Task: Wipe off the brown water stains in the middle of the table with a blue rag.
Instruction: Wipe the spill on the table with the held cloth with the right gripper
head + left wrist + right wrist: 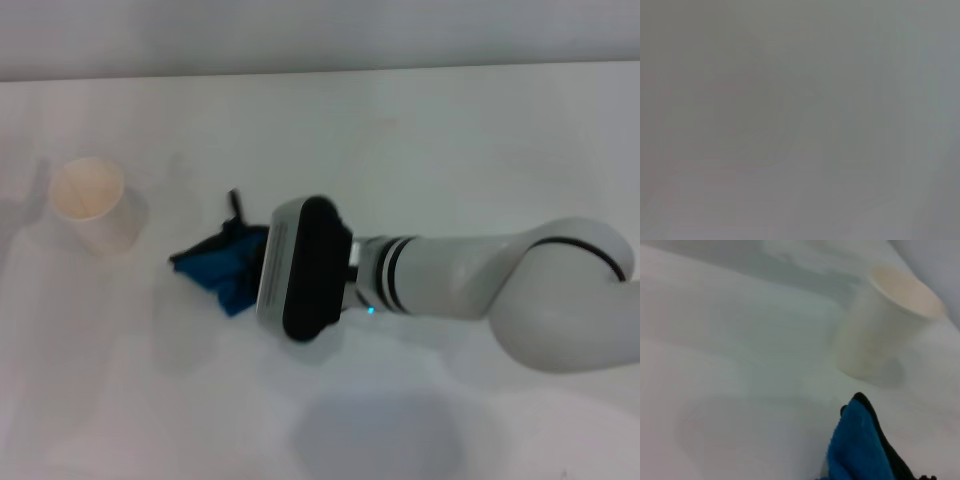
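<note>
The blue rag [222, 266] lies bunched on the white table [450, 140] left of centre, its black loop pointing away from me. My right gripper [300, 268] reaches in from the right and sits right over the rag's near end, its bulky wrist housing hiding the contact. In the right wrist view the blue rag [860, 447] with its black edging fills the near corner. The brown water stains do not show in any view. My left gripper is out of sight, and the left wrist view shows only a flat grey blur.
A cream paper cup [93, 203] stands upright to the left of the rag, a short gap away; the right wrist view shows the cup [885, 325] just beyond the cloth. The table's far edge [320, 72] runs across the back.
</note>
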Robot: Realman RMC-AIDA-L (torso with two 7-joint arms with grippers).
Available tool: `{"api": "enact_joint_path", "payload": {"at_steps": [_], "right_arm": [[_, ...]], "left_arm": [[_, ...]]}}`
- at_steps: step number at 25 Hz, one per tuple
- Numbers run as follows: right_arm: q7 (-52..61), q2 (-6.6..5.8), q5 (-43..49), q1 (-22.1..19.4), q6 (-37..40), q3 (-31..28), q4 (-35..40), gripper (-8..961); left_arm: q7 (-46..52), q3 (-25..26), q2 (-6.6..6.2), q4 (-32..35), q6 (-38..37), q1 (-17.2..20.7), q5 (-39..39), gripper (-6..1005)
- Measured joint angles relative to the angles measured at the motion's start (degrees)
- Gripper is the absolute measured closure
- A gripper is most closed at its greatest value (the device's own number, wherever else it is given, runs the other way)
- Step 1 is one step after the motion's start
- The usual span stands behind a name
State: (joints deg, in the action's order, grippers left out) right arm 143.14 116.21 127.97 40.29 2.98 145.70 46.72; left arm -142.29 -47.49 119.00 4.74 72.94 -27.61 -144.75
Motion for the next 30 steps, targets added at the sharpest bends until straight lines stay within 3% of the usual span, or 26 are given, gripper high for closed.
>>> {"api": "enact_joint_path", "payload": {"at_steps": [11, 17, 30], "right_arm": [[0.0, -0.11, 3.0, 0.5, -1.1, -12.9, -7.3, 896], [-0.1, -0.38, 3.1, 4.0, -1.7, -17.5, -13.9, 896], [-0.1, -0.85, 3.1, 10.0, -0.2, -19.2, -24.8, 897]], "left_arm": [[0.0, -0.1, 0.04, 0.0, 0.0, 0.0, 0.0, 137], [0.0, -0.2, 0.0, 0.0, 0.1, -0.1, 0.0, 137], [0.0, -0.3, 0.0, 0.1, 0.7, 0.3, 0.1, 138]]}}
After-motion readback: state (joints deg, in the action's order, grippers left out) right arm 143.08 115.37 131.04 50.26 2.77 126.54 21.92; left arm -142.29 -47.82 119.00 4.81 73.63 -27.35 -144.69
